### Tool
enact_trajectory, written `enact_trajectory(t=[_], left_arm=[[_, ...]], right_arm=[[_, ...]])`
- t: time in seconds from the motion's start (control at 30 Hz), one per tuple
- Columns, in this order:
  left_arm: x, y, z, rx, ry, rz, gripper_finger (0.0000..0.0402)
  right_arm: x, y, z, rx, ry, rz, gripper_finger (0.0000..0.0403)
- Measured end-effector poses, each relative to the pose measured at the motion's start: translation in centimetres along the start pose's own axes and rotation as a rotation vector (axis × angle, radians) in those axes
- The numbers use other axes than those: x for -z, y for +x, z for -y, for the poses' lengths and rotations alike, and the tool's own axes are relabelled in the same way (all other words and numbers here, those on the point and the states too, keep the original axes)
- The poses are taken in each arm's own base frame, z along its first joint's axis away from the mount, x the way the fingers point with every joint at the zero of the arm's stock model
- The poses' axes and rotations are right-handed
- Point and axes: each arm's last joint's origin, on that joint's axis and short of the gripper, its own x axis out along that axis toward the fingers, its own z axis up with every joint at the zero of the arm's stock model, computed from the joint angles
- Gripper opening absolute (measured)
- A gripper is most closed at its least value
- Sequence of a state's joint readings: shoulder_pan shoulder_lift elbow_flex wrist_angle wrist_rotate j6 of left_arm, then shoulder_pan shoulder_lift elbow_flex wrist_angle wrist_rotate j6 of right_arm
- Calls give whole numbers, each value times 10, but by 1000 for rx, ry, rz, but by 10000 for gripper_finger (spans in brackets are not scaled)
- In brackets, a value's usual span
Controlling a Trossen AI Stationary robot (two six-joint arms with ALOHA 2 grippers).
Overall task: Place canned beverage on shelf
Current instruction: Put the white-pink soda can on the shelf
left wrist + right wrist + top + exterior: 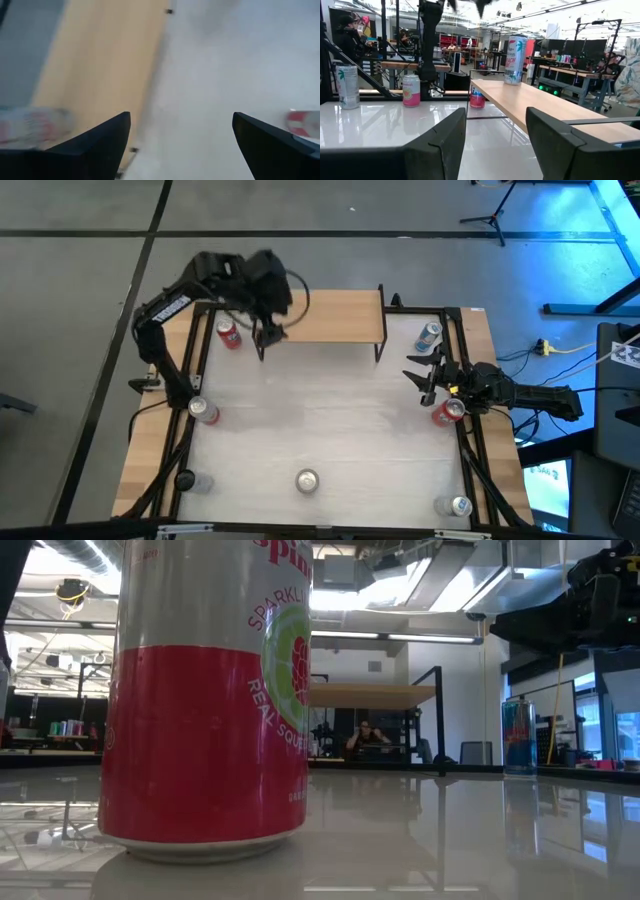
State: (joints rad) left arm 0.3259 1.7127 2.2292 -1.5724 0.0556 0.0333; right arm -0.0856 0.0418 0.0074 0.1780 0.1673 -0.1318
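Note:
The shelf [330, 315] is a light-wood board on thin black legs at the table's far edge. In the right wrist view, a white and red can [514, 52] stands upright on the shelf board [545, 107], near its left end. My left gripper [268, 335] hangs open and empty above that end, and its fingers [107, 142] show spread over the board and the table. In the high view the arm hides that can. My right gripper [418, 378] is open and empty, raised well above the table's right side, pointing left.
A red can [229, 335] stands on the table left of the shelf, and a blue can [430, 335] stands right of it. A red can [450, 412] stands by my right gripper and a pink can [205, 412] at the left. Three more cans stand along the near edge [306, 480].

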Motion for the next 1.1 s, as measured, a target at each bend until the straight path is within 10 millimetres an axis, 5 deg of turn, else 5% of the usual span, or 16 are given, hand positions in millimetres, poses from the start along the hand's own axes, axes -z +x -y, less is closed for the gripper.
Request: enact_trajectory(t=[0.3, 0.63, 1.1], left_arm=[[31, -22, 79, -56, 28, 38, 339], [88, -5, 150, -67, -122, -60, 339], [164, 7, 218, -46, -307, -242, 339]], right_arm=[[0, 0, 0, -1, 1, 4, 204], [-1, 0, 0, -2, 24, 6, 204], [-1, 0, 0, -4, 148, 6, 205]])
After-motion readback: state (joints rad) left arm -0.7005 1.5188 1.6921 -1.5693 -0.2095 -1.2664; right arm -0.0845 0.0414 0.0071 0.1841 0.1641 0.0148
